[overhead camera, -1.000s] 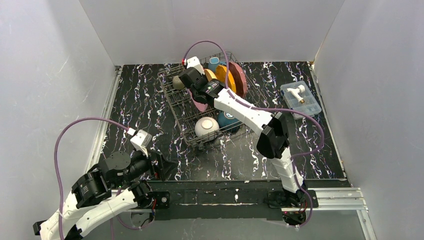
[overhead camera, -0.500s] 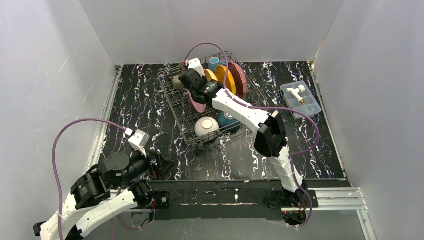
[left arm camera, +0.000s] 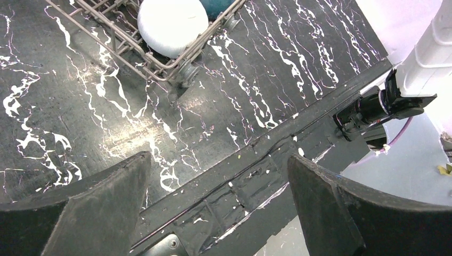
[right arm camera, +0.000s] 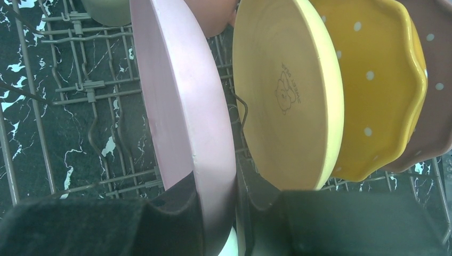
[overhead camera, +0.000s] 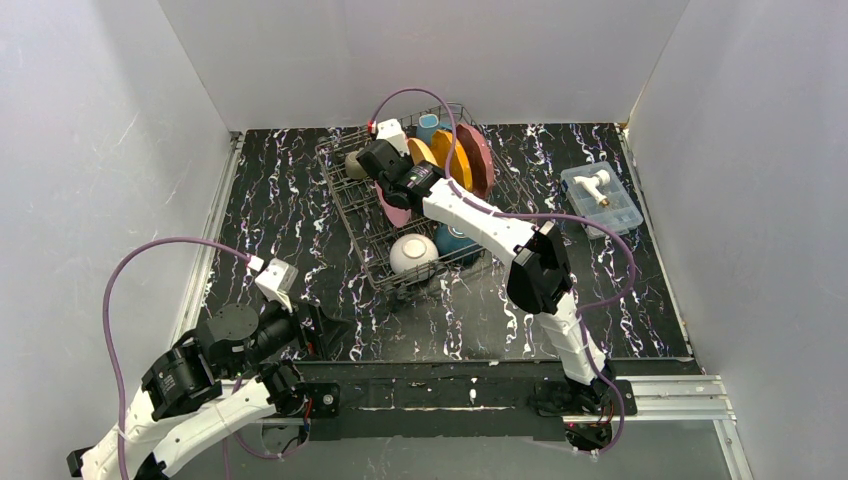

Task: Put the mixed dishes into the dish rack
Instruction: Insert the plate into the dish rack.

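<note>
One dish rack [overhead camera: 352, 210], upper centre of the top view, holds the pink plate [right arm camera: 181, 106] on edge, its long axis running up the wrist frame from the right gripper [right arm camera: 217, 210], which pinches its lower rim. The left gripper [overhead camera: 322, 328], lower left, well apart: fingers spread, empty.

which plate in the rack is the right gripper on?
The pink plate, leftmost of the four upright ones: its rim sits between the right gripper fingers. The yellow plate, orange dotted plate and dark red plate stand free.
</note>
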### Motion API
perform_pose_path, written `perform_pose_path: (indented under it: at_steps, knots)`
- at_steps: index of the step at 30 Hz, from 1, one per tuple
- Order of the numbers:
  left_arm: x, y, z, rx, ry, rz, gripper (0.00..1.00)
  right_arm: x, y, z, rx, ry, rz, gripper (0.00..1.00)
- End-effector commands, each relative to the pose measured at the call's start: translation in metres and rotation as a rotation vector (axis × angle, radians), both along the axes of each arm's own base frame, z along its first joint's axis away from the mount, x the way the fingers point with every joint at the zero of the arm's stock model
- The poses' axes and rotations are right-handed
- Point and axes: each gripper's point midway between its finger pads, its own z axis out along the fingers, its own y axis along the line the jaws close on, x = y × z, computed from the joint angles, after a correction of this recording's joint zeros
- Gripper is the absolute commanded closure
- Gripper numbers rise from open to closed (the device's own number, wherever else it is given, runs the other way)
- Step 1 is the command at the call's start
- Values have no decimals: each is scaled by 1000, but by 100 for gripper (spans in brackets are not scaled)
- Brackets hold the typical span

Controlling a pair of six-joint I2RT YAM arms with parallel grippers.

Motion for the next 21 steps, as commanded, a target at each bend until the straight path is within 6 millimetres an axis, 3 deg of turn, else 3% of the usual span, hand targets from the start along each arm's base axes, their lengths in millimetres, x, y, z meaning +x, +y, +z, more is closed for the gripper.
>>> perform_pose_path:
  at_steps: [1,13,21]
  knots:
    - [2,4,-1,6,-4,19,2,7,11,12,71,-42,-18,95]
    - [2,4,0,2,-5,20,2,1,25,5,71,-37,5,64]
    - [2,4,0,-1,-8,20,2,0,33,6,94,-32,21,53]
